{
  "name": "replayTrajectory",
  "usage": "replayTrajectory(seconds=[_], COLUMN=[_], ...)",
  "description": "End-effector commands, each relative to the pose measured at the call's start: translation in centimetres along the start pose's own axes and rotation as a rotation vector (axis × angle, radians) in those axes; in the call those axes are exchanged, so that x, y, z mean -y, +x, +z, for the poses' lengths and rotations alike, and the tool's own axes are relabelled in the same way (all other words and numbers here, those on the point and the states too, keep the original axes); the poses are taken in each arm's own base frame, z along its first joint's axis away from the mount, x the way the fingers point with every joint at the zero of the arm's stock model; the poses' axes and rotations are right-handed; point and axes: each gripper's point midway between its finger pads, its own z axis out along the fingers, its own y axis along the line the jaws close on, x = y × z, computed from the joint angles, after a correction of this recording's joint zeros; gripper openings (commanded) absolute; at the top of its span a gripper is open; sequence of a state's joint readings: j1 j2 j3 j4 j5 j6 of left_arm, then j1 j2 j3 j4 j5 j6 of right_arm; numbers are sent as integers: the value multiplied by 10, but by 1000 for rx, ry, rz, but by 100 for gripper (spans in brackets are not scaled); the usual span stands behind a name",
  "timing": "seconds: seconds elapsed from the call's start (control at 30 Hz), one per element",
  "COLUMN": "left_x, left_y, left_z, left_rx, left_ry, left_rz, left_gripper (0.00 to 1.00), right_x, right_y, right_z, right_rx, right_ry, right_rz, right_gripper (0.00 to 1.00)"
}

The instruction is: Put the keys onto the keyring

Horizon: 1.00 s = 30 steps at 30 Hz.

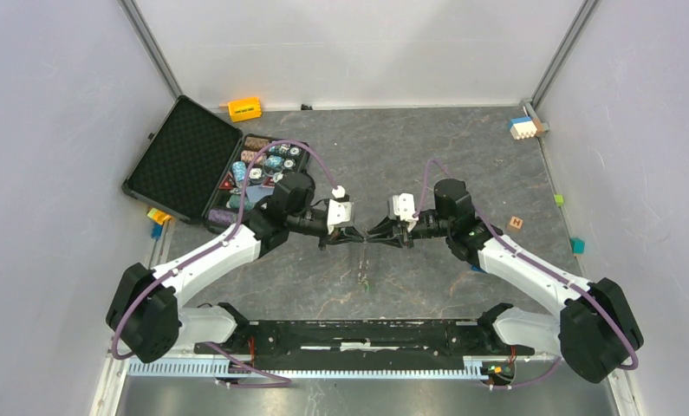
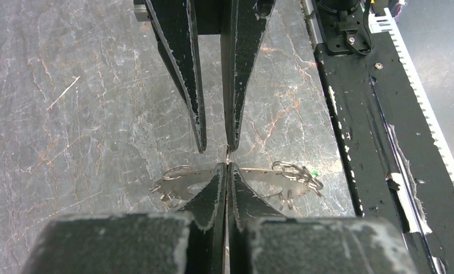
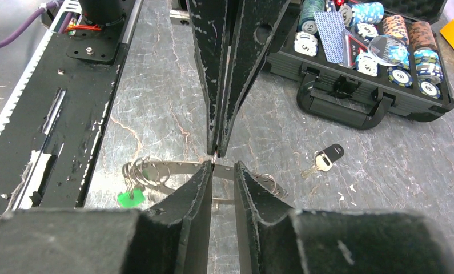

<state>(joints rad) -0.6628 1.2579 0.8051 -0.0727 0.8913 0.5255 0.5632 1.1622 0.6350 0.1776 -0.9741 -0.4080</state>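
Left claw is pinched shut, tip to tip with the right claw, whose jaws stand slightly apart on nothing visible. Just below them is the keyring, held or lying, unclear, a green key at its edge. Threading seems in hand; next, picking the black key off the bench calls for a fine pinch

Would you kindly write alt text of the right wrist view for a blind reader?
Two black pincers meet tip to tip over a grey table: the left pincer, from the top, is closed on a toothed metal keyring, and the right pincer, at the bottom, is slightly open. A green key sits by the ring's left end; a black key lies loose near a poker-chip case.
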Motion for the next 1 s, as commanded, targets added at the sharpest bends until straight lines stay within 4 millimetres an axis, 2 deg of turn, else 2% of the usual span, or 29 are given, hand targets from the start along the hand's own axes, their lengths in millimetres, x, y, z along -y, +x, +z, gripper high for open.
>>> replayTrajectory(seconds=[0.0, 0.03, 0.33, 0.63, 0.97], left_x=[1, -1, 4, 5, 0], left_y=[-24, -29, -31, -29, -27], left_z=[-5, -6, -5, -4, -2], left_rx=[80, 104, 164, 188, 186], left_ry=[5, -1, 16, 18, -9], left_rz=[120, 140, 132, 123, 112], left_gripper=[2, 2, 2, 2, 2], right_x=[3, 1, -5, -9, -15], right_y=[-6, -6, -9, -4, -1], right_z=[-1, -1, 1, 3, 5], right_rx=[0, 2, 32, 39, 56], right_ry=[6, 0, -31, -49, -74], right_rz=[-49, -49, -30, -5, 18], right_gripper=[26, 27, 27, 18, 24])
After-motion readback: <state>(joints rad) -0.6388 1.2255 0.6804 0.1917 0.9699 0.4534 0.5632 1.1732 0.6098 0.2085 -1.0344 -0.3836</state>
